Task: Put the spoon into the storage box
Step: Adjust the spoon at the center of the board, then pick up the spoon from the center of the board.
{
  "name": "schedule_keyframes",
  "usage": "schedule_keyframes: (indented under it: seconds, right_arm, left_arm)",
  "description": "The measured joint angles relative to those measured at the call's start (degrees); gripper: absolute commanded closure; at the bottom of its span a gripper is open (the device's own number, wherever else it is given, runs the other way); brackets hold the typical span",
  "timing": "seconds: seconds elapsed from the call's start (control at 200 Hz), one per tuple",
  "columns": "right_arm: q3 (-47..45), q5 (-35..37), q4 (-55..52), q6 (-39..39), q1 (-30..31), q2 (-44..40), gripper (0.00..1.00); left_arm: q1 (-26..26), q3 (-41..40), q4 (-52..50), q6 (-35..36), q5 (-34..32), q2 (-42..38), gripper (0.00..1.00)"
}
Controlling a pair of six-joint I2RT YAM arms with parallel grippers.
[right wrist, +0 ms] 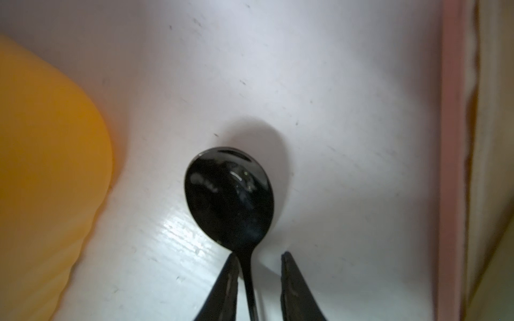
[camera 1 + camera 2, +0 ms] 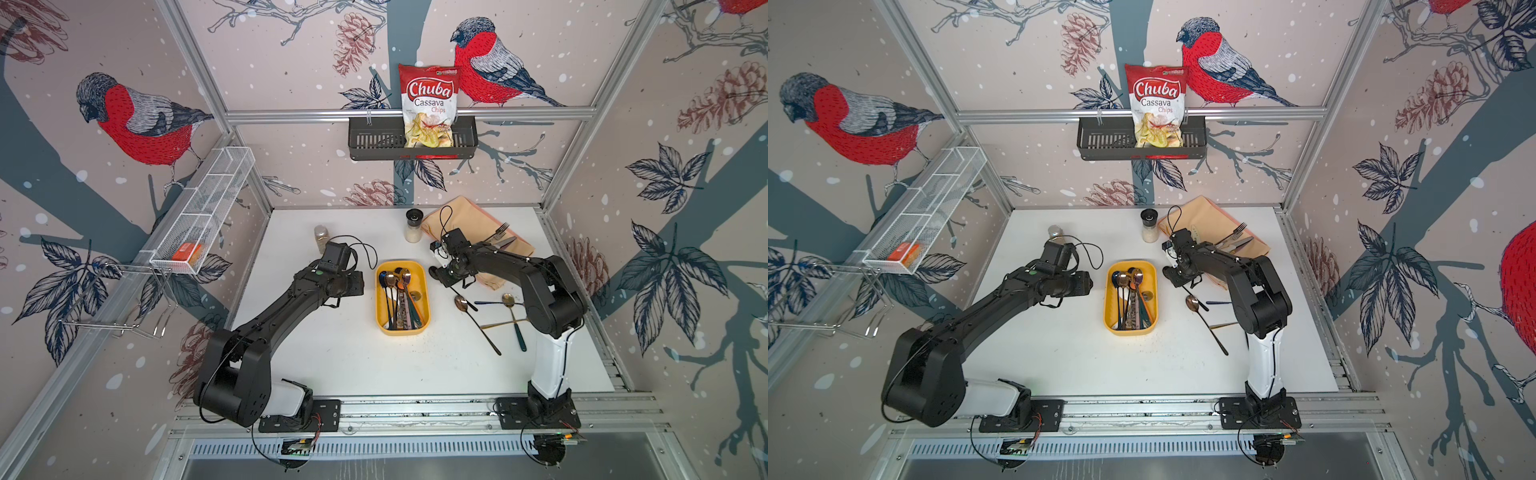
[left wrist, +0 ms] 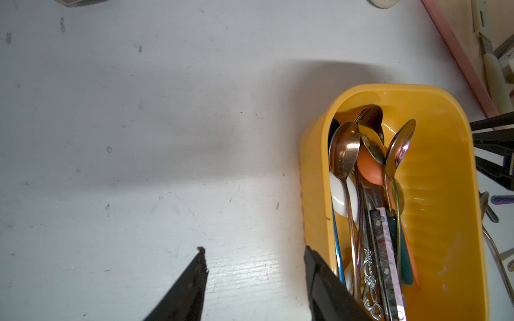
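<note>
Straddling the neck of the black spoon (image 1: 229, 194), right end effector (image 1: 258, 258) sat jaws apart, one finger touching it; spoon lay on counter (image 1: 333, 83) between storage box (image 1: 41, 166) and beige cloth (image 1: 489, 139). Left end effector (image 3: 254, 255) gaped beside the box. Loose spoons (image 2: 460, 302) lay nearby.

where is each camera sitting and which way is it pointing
Top views: high above the arm bases, looking down on the table; left arm and right arm show whole.
Left wrist: on the left arm, looking down past the open left hand at the storage box.
Right wrist: looking down past the right hand, fingers either side of the black spoon.
Shared: every view catches the storage box.
</note>
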Motion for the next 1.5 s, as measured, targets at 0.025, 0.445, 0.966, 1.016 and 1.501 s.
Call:
schedule_keyframes:
  seconds: [0.025, 0.445, 0.966, 1.016, 1.501]
  right_arm:
    - [0.0, 0.0, 0.0, 0.1, 0.0, 0.0, 0.74]
    - [-2.8, 0.4, 1.9, 1.2, 0.4, -1.4, 0.68]
    - [-2.9, 1.1, 1.2, 1.4, 1.1, -2.0, 0.9]
    - [-2.6, 1.6, 0.8, 1.4, 1.4, -1.9, 0.92]
    - [3.0, 9.3, -2.7, 2.4, 3.3, 0.7, 0.96]
  left_arm:
    - [0.0, 0.0, 0.0, 0.0, 0.0, 0.0, 0.42]
    - [0.0, -0.1, 0.0, 0.0, 0.0, 0.3, 0.42]
    - [0.1, -0.1, 0.0, 0.0, -0.1, 0.2, 0.41]
    - [0.1, -0.1, 0.0, 0.0, -0.2, 0.2, 0.41]
    - [0.7, -0.1, 0.0, 0.0, -0.4, -0.5, 0.42]
